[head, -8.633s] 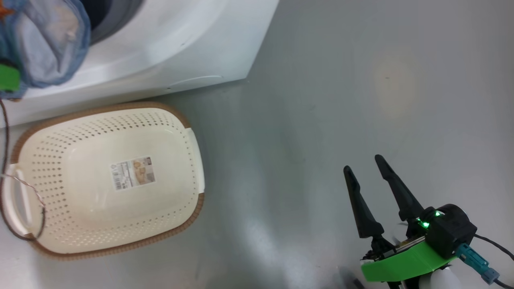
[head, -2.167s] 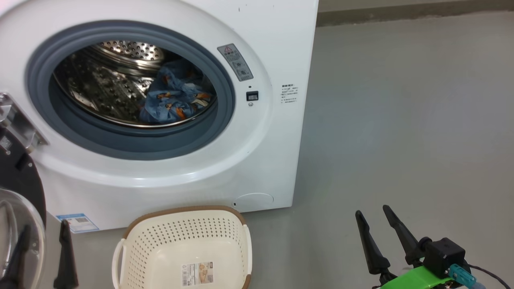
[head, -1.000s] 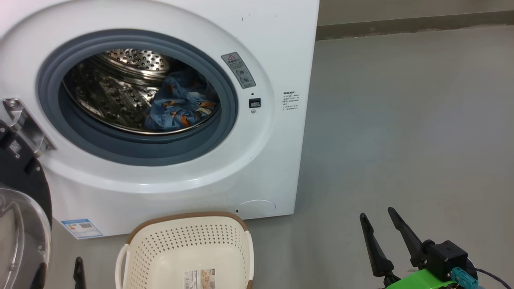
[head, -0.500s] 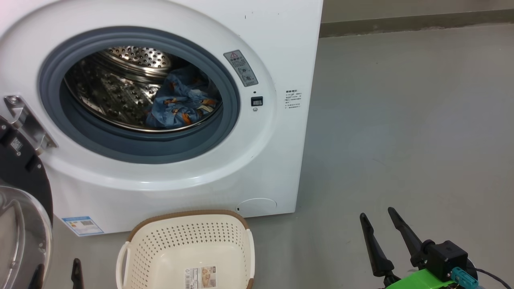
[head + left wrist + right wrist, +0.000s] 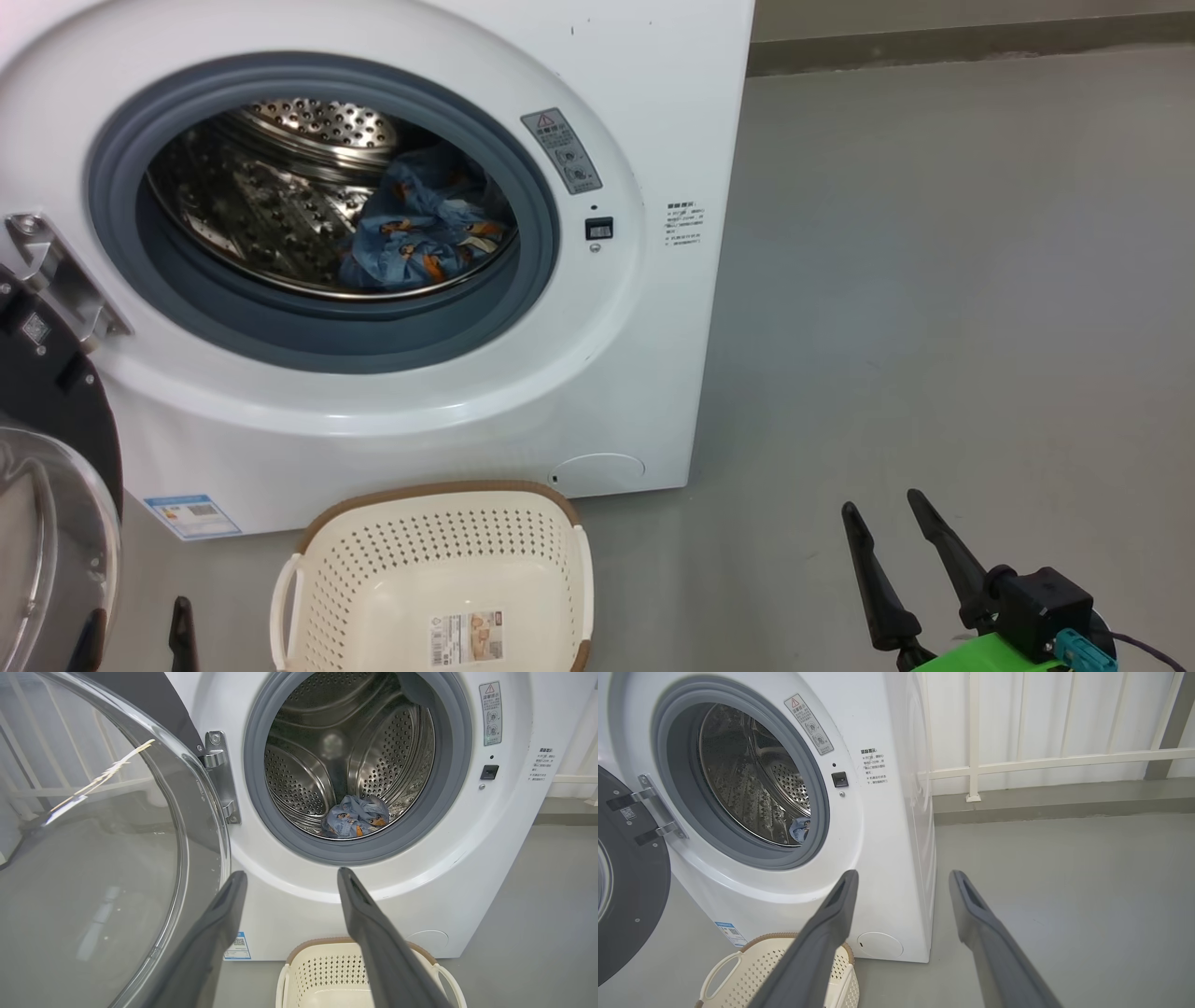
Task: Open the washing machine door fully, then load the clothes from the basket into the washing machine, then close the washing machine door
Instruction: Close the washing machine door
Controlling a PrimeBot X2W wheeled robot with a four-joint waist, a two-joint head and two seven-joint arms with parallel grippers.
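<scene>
Directly ahead of you, a white washing machine (image 5: pixel 653 93) stands on a grey floor (image 5: pixel 934 280), its round opening ringed by a grey-blue seal (image 5: pixel 537 233) and showing the steel drum (image 5: pixel 261 205). The washing machine door (image 5: pixel 51 411) is swung wide open on its hinge at the left, with its black rim and bulging glass window at the lower left of the head view. On the floor just in front of the machine sits the basket (image 5: pixel 439 490), cream with a brown rim, with a paper label (image 5: pixel 471 637) showing on its bottom. The clothes (image 5: pixel 420 238), a small blue bundle printed with orange, lie inside the drum, low and towards the right. Your left gripper (image 5: pixel 290 879) hangs beside the door glass with its two fingers spread apart and nothing between them. Your right gripper (image 5: pixel 882 504) hovers over bare floor, well to the right of the machine, its fingers likewise parted and holding nothing.
</scene>
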